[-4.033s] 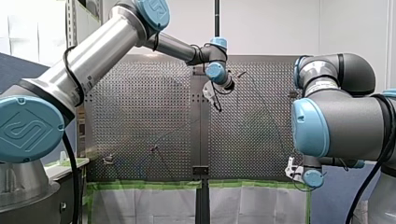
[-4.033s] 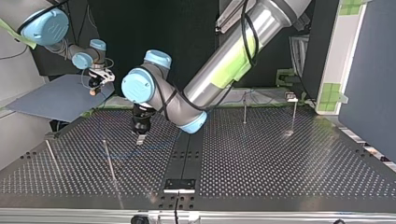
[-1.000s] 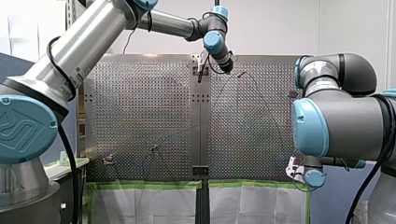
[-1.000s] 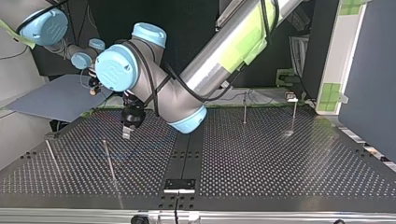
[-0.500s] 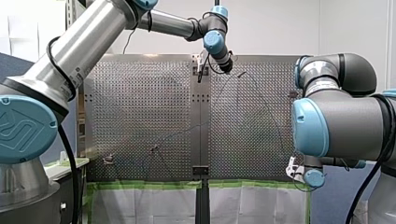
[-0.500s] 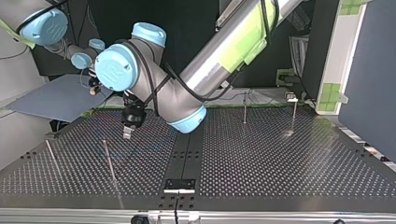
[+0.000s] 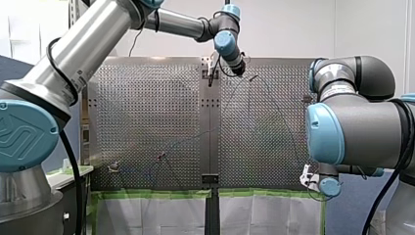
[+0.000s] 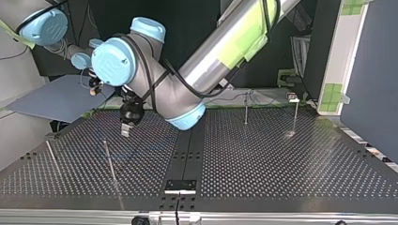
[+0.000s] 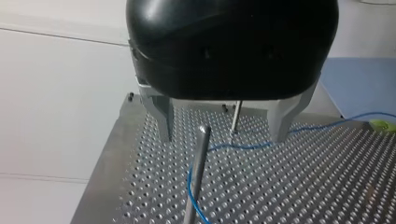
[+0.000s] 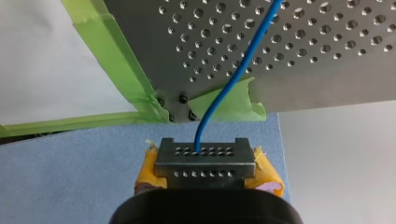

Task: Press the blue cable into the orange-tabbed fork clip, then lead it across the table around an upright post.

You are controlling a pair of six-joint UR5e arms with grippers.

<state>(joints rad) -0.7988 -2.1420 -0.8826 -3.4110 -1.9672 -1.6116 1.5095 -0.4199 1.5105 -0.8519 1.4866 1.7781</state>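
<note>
Right wrist view: thin blue cable (image 10: 243, 70)

A plain white wall (image 7: 293, 29) fills the upper part of the front view behind the perforated metal tabletop (image 7: 147, 122). The tabletop's lower edge carries green tape (image 7: 151, 194) above a pale sheet (image 7: 147, 215). A slotted metal upright (image 7: 73, 14) stands at upper left. The top view shows a dark backdrop (image 8: 192, 23) at upper centre, a blue-grey board (image 8: 51, 101) at left and a white panel (image 8: 345, 51) at right.
</note>
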